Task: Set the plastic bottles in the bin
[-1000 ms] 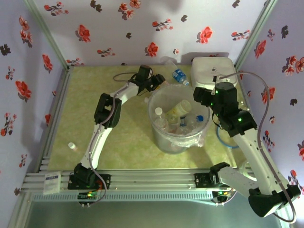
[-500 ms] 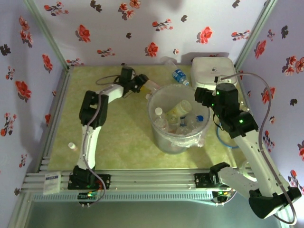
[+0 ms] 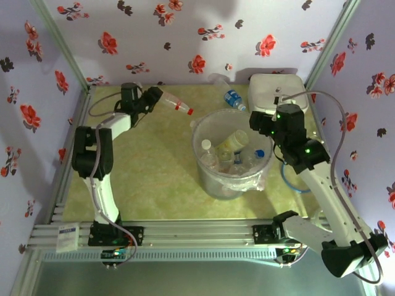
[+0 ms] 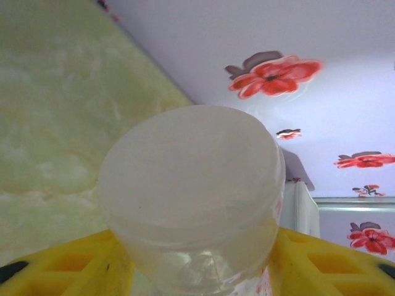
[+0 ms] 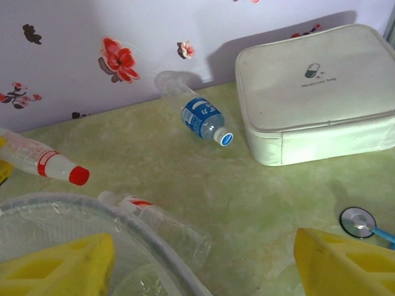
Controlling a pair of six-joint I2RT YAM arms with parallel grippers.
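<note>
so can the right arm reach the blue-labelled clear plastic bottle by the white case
Probably yes. The right hand is open and empty beside the rim of the round grey bin, and the blue-labelled clear plastic bottle lies on bare mat just beyond it, apart from the white case.

Soft white zipped rectangular case (image 5: pixel 315 80) at back right of green worktop (image 5: pixel 259 185): small grey capsule pictogram on lid, one line of tiny grey print beneath, reading "Medicine bag". Clear plastic bottle with blue cap (image 5: pixel 200 117) lying near case: blue wrap label with pale marks, brand not legible. Clear plastic bottle with red cap (image 5: pixel 43 161): whitish label with red band, lettering unreadable. Third clear plastic bottle (image 5: pixel 148 213), lying nearer: red-and-white label patch, no word legible. White paper sticker (image 3: pixel 66 237) on aluminium frame rail (image 3: pixel 185 231), near left corner: dark print lines, blurred. No other readable word, number or brand anywhere.
</note>
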